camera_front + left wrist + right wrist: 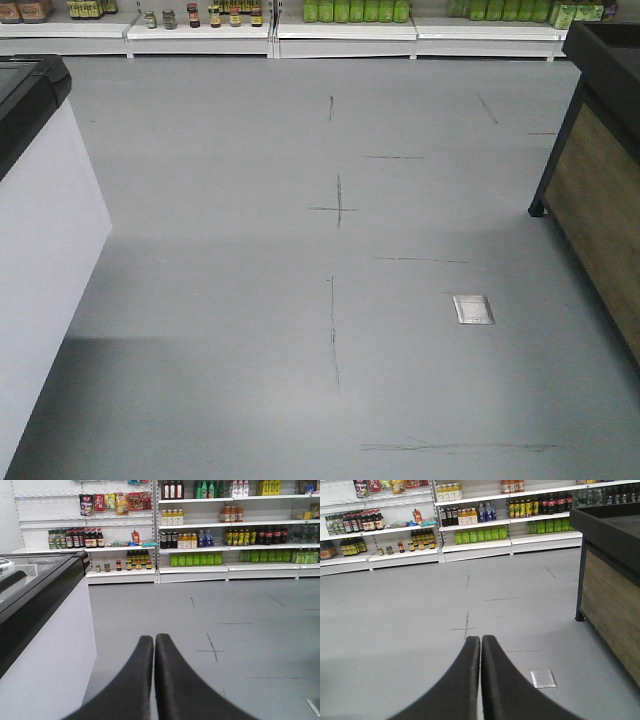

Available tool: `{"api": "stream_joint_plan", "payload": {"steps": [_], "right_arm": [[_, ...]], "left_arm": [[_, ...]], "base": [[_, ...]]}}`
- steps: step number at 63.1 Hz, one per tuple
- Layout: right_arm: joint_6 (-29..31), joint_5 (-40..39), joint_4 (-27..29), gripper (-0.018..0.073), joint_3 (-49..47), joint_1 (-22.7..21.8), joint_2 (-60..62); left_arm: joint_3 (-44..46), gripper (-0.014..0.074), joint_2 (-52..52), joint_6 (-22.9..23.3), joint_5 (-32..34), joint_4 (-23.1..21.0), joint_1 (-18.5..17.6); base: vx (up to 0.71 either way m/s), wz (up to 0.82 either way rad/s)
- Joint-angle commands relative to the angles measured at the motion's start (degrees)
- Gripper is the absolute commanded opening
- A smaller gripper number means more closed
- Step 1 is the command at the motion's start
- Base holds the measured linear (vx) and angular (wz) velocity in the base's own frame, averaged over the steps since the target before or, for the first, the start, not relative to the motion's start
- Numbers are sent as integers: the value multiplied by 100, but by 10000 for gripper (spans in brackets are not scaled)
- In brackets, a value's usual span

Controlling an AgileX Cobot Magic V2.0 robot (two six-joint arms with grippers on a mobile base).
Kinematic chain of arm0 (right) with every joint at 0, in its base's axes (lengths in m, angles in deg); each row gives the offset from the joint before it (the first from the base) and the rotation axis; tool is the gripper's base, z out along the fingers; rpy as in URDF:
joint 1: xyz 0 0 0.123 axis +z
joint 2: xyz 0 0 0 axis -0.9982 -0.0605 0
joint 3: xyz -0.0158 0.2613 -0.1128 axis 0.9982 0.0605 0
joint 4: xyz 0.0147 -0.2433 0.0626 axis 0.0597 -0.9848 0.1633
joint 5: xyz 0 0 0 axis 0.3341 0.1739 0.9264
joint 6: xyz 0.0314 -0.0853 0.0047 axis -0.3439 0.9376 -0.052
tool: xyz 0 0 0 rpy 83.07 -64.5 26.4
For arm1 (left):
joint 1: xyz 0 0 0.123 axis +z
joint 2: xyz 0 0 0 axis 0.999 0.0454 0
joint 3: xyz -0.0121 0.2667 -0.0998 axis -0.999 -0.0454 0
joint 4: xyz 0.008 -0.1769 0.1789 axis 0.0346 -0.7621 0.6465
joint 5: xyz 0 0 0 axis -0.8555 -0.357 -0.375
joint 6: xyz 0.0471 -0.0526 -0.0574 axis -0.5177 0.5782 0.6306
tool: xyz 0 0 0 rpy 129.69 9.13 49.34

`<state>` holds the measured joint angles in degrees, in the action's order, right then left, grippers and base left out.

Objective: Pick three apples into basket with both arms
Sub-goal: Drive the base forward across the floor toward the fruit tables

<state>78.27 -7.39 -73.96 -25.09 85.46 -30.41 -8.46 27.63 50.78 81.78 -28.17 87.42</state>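
No apples and no basket show in any view; both are out of view. My left gripper (154, 637) is shut with nothing between its dark fingers, held level above the grey floor and pointing toward the shelves. My right gripper (481, 639) is likewise shut and empty, pointing down the aisle. Neither arm appears in the front view.
A white freezer cabinet with a black rim (40, 190) (35, 595) stands on the left. A wooden display stand with a black frame (600, 170) (610, 575) stands on the right. Shelves of bottles (215, 535) line the far wall. A metal floor plate (473, 309) lies in the grey floor.
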Motion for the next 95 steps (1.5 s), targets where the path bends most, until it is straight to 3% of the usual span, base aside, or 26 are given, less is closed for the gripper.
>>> {"api": "stream_joint_plan", "payload": {"steps": [1,95], "right_arm": [[24,-443,-61,-9,81,-27,73],[24,-443,-61,-9,81,-27,73]], "left_arm": [[-35,-6,-90,49,448,-8,-14],[-35,-6,-90,49,448,-8,-14]], "base": [[10,-2],[17,-1]]}}
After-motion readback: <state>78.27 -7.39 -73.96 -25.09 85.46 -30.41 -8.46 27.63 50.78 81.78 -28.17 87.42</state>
